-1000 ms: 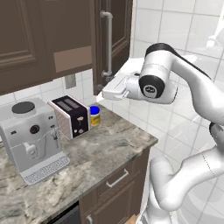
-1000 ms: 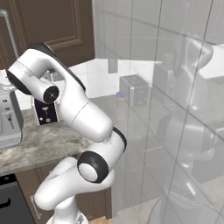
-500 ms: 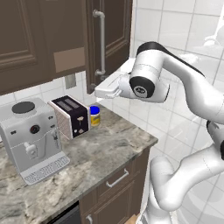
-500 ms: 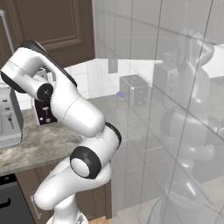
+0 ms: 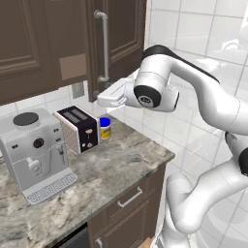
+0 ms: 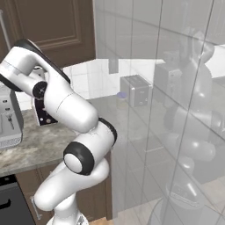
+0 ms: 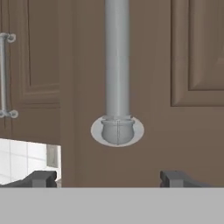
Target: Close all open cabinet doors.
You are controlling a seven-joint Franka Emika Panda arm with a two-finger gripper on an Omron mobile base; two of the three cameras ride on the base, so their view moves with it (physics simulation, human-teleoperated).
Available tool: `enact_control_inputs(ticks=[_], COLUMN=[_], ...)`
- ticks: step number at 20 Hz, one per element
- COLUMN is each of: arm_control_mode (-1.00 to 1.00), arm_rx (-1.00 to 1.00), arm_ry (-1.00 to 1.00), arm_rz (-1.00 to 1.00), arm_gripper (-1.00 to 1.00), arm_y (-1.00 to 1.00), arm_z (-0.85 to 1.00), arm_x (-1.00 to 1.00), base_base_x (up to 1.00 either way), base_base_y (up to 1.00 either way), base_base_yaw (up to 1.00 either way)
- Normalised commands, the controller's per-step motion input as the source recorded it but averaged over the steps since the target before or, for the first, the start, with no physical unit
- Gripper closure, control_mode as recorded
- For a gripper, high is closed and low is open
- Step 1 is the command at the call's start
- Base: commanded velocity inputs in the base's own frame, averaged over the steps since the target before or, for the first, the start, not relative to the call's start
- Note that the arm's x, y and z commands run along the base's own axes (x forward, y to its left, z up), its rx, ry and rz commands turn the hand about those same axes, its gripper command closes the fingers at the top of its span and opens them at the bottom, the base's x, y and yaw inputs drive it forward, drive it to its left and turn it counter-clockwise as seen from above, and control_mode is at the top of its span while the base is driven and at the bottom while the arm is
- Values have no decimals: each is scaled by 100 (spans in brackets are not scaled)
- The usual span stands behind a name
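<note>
You see the big brown cabinet door [image 5: 118, 43] up on the wall, above the far right end of the counter [image 5: 111, 169]. It stands tall, and its long silver handle [image 5: 105, 46] runs straight up and down. It sticks out a little toward you, so it looks partly open. In the hand view a second door [image 7: 30, 65] with its own handle sits to the left. On the counter you have one coffee machine [image 5: 34, 150], one toaster [image 5: 77, 128] and one small jar [image 5: 104, 128]. Your gripper [image 7: 109, 178] is just below the handle's bottom end, fingers spread wide, holding nothing. The counter edge is near and right.
</note>
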Motion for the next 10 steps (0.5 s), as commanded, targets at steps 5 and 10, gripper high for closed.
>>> enact_control_inputs(ticks=[5, 10], arm_control_mode=[-100, -100], arm_rx=[0, 0], arm_ry=[0, 0], arm_rz=[-3, -3], arm_gripper=[-100, -100], arm_y=[18, 14], arm_z=[0, 0], arm_x=[33, 37], base_base_x=[0, 0], base_base_y=[0, 0], base_base_yaw=[0, 0])
